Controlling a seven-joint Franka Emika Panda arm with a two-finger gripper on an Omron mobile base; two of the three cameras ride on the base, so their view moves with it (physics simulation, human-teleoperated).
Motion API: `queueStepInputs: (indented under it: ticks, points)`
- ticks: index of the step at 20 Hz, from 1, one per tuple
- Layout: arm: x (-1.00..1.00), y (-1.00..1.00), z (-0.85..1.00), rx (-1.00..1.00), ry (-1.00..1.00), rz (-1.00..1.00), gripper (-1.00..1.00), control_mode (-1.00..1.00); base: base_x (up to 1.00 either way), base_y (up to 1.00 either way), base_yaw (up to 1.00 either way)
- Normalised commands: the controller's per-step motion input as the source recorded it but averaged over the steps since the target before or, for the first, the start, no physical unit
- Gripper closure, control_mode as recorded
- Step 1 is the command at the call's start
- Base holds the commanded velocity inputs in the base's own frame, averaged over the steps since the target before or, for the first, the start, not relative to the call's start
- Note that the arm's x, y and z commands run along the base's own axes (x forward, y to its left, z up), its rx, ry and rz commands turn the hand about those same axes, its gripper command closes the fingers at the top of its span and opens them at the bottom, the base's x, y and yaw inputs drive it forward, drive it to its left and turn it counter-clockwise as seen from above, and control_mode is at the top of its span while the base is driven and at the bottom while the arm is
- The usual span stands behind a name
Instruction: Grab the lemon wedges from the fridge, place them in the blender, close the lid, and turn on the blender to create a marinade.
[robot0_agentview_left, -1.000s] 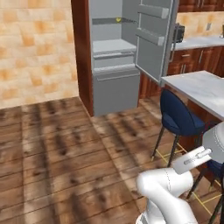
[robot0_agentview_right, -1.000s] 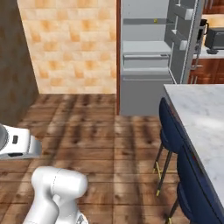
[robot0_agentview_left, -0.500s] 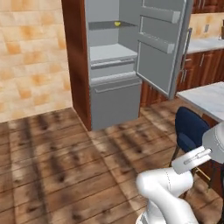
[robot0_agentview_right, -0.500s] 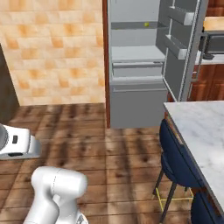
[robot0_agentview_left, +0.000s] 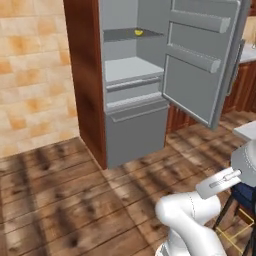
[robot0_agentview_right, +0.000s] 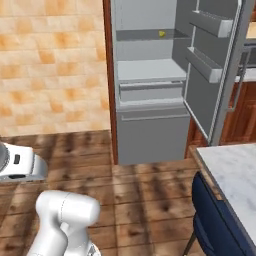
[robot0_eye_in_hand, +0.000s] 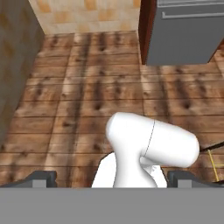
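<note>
The base is closer to the fridge (robot0_agentview_left: 135, 90) than a second ago: the cabinet and its open door now loom larger in both base views, while the folded arm keeps its pose. The gripper (robot0_eye_in_hand: 109, 177) points down at the wooden floor (robot0_eye_in_hand: 78, 96) with jaws fully spread and nothing between them. A lemon wedge (robot0_agentview_left: 139, 32) lies on the upper fridge shelf, well apart from the jaws, ahead of and far above them, so the coming move calls for a long forward and upward reach; the wedge's long axis is too small to tell.
</note>
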Motion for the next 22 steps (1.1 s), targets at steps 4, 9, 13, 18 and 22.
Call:
queueStepInputs:
  ticks: [4, 9, 13, 18, 22]
  points:
    - [0.0, 0.0, 0.0, 0.0, 0.0, 0.0, -1.0, 1.0, 1.0, 0.01, -0.15]
    - [0.0, 0.0, 0.0, 0.0, 0.0, 0.0, -1.0, 1.0, 1.0, 0.0, -0.12]
    - [0.0, 0.0, 0.0, 0.0, 0.0, 0.0, -1.0, 1.0, 1.0, 0.0, -0.07]
    - [0.0, 0.0, 0.0, 0.0, 0.0, 0.0, -1.0, 1.0, 1.0, -0.22, -0.01]
    - [0.0, 0.0, 0.0, 0.0, 0.0, 0.0, -1.0, 1.0, 1.0, -0.59, 0.0]
